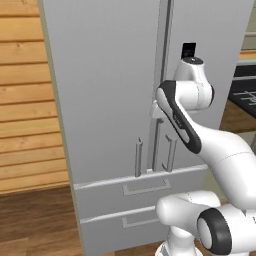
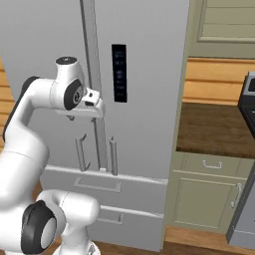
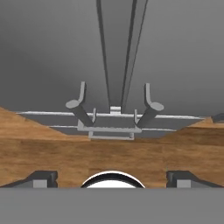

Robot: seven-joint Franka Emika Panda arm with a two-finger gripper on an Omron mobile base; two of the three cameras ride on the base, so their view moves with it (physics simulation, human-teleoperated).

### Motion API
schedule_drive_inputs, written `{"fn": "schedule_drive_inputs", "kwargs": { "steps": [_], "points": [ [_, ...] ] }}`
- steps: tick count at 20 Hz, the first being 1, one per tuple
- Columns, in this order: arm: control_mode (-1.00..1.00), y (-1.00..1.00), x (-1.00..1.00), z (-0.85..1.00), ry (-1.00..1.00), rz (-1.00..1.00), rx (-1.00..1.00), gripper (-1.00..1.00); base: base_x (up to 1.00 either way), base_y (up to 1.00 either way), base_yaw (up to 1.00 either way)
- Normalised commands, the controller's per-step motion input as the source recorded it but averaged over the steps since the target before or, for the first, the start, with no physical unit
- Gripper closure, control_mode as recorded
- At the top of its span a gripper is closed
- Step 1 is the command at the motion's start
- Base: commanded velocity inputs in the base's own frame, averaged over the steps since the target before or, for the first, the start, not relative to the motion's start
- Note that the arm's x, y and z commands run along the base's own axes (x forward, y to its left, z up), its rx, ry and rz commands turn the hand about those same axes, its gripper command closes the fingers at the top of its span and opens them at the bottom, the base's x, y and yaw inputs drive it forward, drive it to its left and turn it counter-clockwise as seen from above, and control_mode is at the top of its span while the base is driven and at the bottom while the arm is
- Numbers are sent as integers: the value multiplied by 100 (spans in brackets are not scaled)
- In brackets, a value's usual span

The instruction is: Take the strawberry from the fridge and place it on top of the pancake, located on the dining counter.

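Observation:
The fridge [image 1: 110,100] [image 2: 149,74] stands right in front of me, tall and light grey, with both upper doors shut. Its two bar handles [image 1: 138,157] [image 2: 113,157] flank the centre seam. My wrist [image 1: 192,82] [image 2: 69,87] hangs close to that seam, at mid-door height. In the hand view my gripper [image 3: 113,178] is open and holds nothing, its two dark fingertips [image 3: 41,177] wide apart; it looks down the door at the handles' top ends [image 3: 78,103]. The strawberry, the pancake and the dining counter are out of view.
Two drawers [image 1: 145,190] run below the doors, and a dark control panel [image 2: 118,72] sits on the right door. A wood-plank wall [image 1: 25,100] is on the left. A dark worktop over green cabinets [image 2: 209,129] is on the right. The wooden floor [image 3: 109,153] lies below.

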Motion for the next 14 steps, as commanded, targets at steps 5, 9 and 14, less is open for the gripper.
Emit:
{"fn": "schedule_drive_inputs", "kwargs": {
  "steps": [5, 9, 14],
  "points": [
    [-100, -39, 24, -86, -5, 0, 4, -100, 0, 0, 0],
    [-100, -34, 46, -57, -9, 0, 0, -100, 0, 0, 0],
    [-100, -52, 61, -63, -12, 0, 0, -100, 0, 0, 0]
  ]
}}
